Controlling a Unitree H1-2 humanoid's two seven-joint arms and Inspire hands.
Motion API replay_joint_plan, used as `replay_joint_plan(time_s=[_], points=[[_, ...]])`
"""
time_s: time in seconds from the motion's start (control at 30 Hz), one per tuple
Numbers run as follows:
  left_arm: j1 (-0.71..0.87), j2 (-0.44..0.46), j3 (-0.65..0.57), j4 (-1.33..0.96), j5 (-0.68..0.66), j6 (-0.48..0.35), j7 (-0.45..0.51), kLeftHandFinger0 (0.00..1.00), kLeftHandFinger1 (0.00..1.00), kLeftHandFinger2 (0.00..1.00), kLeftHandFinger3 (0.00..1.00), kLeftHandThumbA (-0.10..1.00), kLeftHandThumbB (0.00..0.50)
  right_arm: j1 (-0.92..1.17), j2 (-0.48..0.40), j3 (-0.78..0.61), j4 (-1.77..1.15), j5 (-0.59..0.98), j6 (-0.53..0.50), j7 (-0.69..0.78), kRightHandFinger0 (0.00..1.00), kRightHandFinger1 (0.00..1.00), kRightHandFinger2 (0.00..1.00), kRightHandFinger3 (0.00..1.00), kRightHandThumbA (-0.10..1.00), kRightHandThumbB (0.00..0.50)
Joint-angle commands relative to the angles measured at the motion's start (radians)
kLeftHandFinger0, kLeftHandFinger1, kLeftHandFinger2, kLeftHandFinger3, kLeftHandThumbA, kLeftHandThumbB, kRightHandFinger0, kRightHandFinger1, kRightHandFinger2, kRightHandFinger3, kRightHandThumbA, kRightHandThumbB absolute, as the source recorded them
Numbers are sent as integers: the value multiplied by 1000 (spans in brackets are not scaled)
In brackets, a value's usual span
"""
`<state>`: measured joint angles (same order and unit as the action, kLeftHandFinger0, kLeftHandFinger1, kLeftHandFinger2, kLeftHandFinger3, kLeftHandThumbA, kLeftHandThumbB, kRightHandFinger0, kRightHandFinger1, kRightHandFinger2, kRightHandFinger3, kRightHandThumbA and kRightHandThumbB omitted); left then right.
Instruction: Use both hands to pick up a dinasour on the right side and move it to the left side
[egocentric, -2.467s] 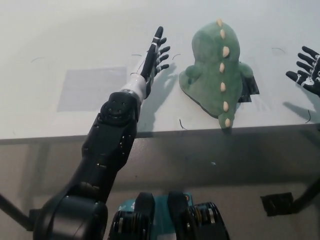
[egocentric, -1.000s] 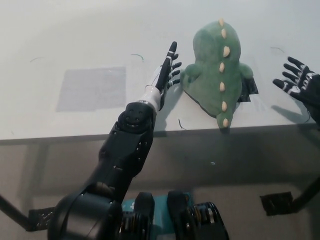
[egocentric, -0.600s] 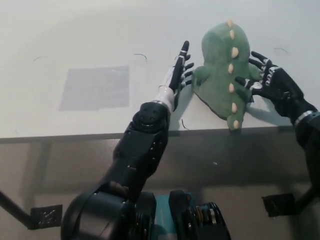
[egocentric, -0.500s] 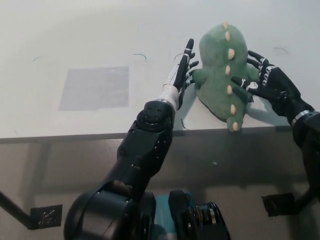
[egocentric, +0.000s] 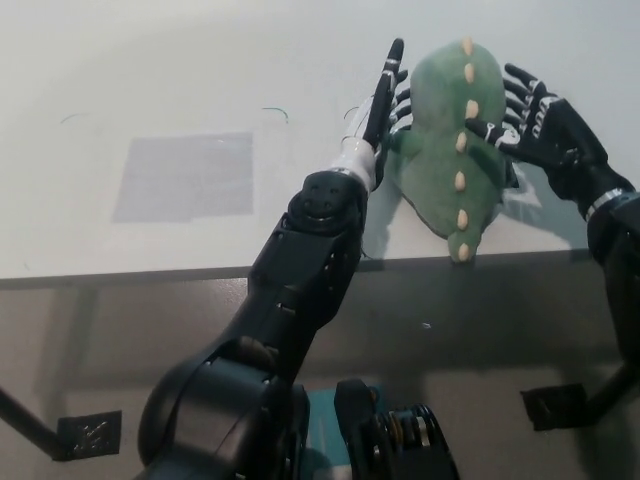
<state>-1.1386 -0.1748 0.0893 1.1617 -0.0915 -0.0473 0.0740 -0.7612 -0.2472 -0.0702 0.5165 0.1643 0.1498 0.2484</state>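
A green plush dinosaur (egocentric: 445, 150) with a row of cream spikes lies on the white table (egocentric: 150, 80) at the right, its tail tip at the table's front edge. My left hand (egocentric: 388, 88) stands on edge with fingers stretched out, pressed flat against the dinosaur's left flank. From the right, my black right hand (egocentric: 535, 125) comes in with fingers spread, resting on the dinosaur's right flank and over its side. The toy sits squeezed between the two hands, seemingly still on the table. Neither hand curls round it.
A pale grey rectangle (egocentric: 185, 176) is marked on the table to the left. The table's front edge (egocentric: 150, 272) runs across the picture's middle. A small dark tag (egocentric: 511, 178) shows under the dinosaur's right side.
Both hands have closed in on the dinosaur: the left slid forward and right against its flank, and the right swung in from the far right onto its other side. The toy looks narrower, pressed.
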Motion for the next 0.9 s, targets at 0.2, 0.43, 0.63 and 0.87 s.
replay_joint_plan(time_s=[0.2, 0.43, 0.63, 0.87], points=[[-83, -6, -14, 8, -1, 18, -32, 1000, 1000, 1000, 1000, 1000, 453, -82, 9, 8, -20, -23, 3, -28, 1000, 1000, 1000, 1000, 1000, 229], [-71, 3, -26, 19, 8, 31, -19, 1000, 1000, 1000, 1000, 1000, 450, -83, 16, 0, 15, -15, -22, -24, 1000, 1000, 1000, 1000, 1000, 291], [-76, 7, -31, 14, 4, 34, -26, 1000, 1000, 1000, 1000, 1000, 437, -84, 14, -6, 22, -8, -21, -18, 1000, 1000, 1000, 1000, 1000, 279], [-70, 8, -40, 22, 7, 52, -27, 1000, 1000, 1000, 1000, 1000, 408, -79, 18, 17, 45, -39, -31, -29, 1000, 1000, 1000, 1000, 1000, 239]])
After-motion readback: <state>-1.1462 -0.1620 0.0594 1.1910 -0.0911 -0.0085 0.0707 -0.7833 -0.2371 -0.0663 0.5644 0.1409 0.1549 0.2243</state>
